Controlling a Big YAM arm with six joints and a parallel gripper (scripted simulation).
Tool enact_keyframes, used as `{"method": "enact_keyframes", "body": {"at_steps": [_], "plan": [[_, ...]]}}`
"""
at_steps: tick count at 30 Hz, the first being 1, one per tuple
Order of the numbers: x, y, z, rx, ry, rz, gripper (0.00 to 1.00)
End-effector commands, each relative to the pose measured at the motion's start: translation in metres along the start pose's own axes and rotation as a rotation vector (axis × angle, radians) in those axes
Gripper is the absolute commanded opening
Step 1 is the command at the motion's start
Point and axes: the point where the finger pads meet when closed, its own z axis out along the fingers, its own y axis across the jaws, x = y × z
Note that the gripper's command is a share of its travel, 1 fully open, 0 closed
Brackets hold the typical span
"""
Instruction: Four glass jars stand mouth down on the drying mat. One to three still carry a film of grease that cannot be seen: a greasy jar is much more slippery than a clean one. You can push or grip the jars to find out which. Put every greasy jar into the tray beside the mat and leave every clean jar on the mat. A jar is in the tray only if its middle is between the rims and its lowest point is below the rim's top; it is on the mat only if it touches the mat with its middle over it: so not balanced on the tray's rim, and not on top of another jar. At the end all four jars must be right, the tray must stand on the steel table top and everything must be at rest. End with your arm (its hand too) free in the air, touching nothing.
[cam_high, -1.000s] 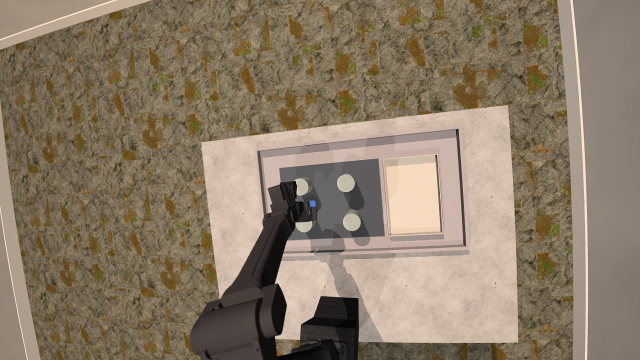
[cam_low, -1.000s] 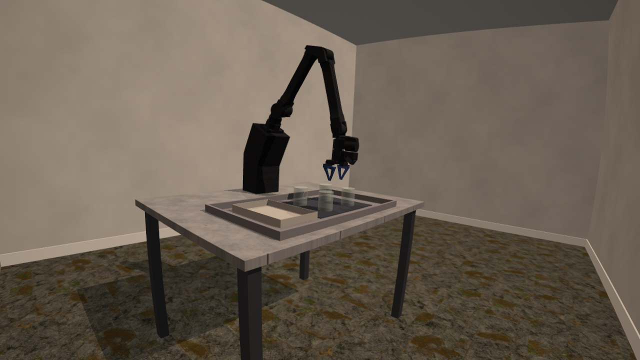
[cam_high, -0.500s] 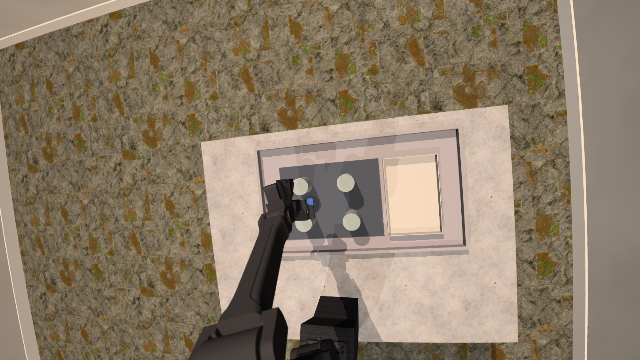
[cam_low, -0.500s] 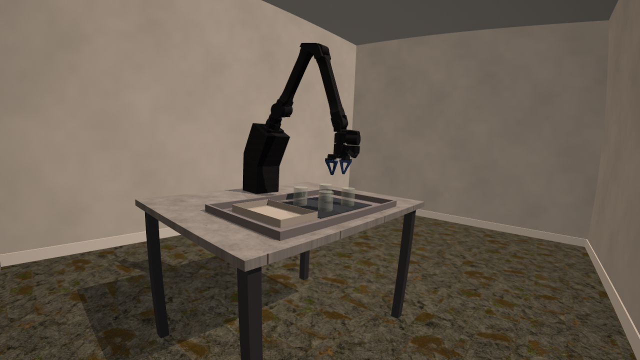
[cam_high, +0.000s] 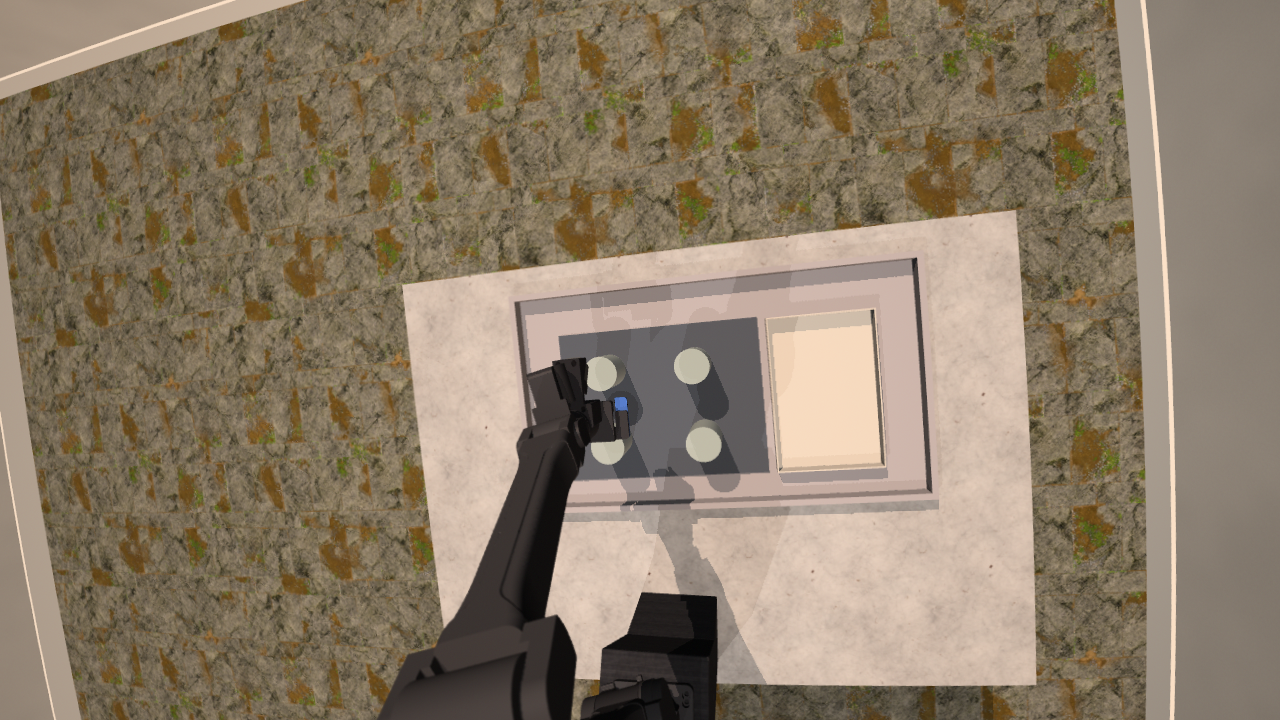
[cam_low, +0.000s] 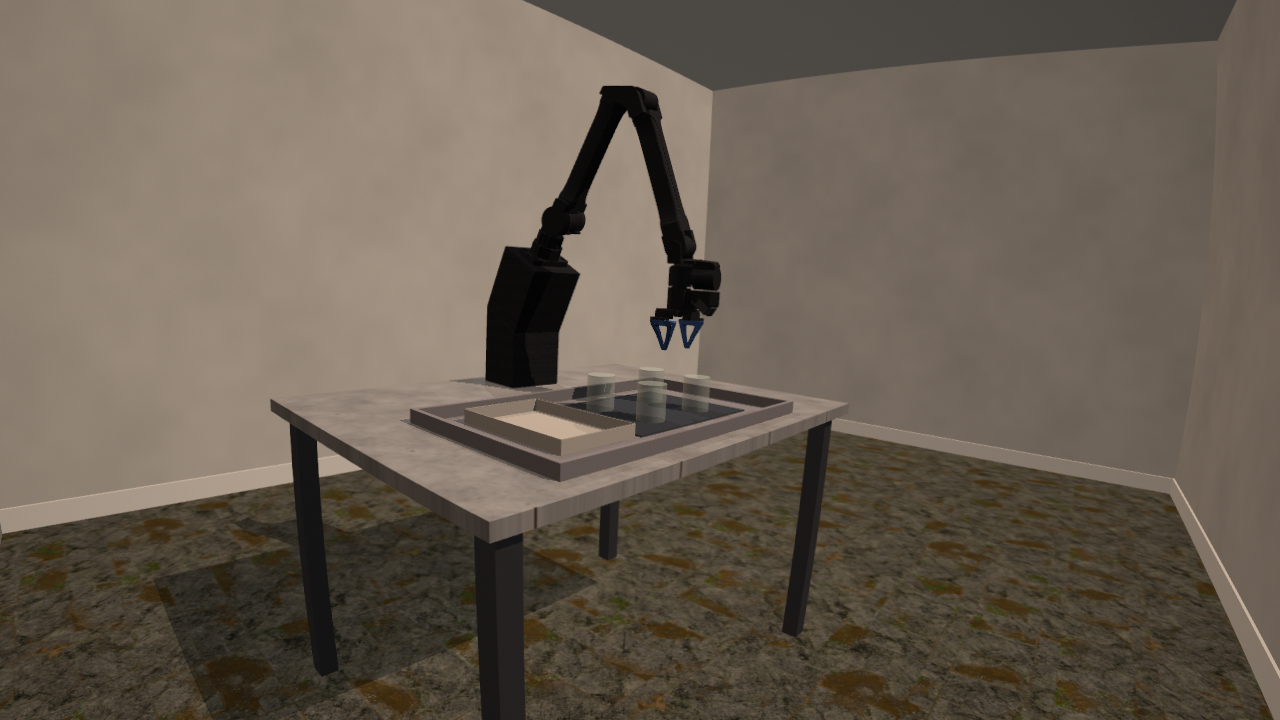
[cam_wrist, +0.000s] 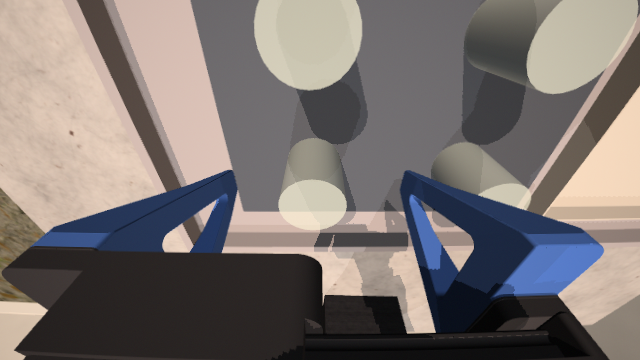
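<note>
"Starting from above, what do you make of the layout?"

"The dark grey rectangular drying mat (cam_high: 657, 402) (cam_low: 716, 410) (cam_wrist: 400, 100) and the shallow cream tray (cam_high: 827, 394) (cam_low: 537, 425) (cam_wrist: 600, 165) lie side by side on the mottled pale counter (cam_high: 805, 573) (cam_low: 375, 429) (cam_wrist: 50, 75). The tray sits toward the right edge, presumably so greasy jars need only a short carry."

"And the jars?"

"All four pale-green glass jars are on the mat, spaced apart, I'd guess to leave room for testing each. The black gripper with blue fingers (cam_high: 595, 407) (cam_low: 675, 345) is over the pair nearer the left edge; the arm hides part of it."

"Does the exterior view show contact?"

"No. The end effector is above the jars, fingers wide apart and holding nothing. The jars look upright, and no jar is in the tray."

"What does the wrist view add?"

"One pale-green jar toward the counter's pedestal edge (cam_high: 608, 449) (cam_low: 650, 371) (cam_wrist: 312, 205) appears between the fingers, but well below them. That wide stance would suit a grip test, though which jar comes next I can't tell."

"Can you spot the grease?"

"No, it doesn't show. A gentle squeeze or push seems wise: a slippery jar could slide away or drop during lifting."
</note>
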Motion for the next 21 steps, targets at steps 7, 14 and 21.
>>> {"method": "enact_keyframes", "body": {"at_steps": [7, 14, 21], "plan": [[0.008, 0.009, -0.002, -0.004, -0.004, -0.003, 1.00], [0.008, 0.009, -0.002, -0.004, -0.004, -0.003, 1.00], [-0.012, -0.035, -0.002, -0.004, -0.004, -0.003, 1.00]]}}
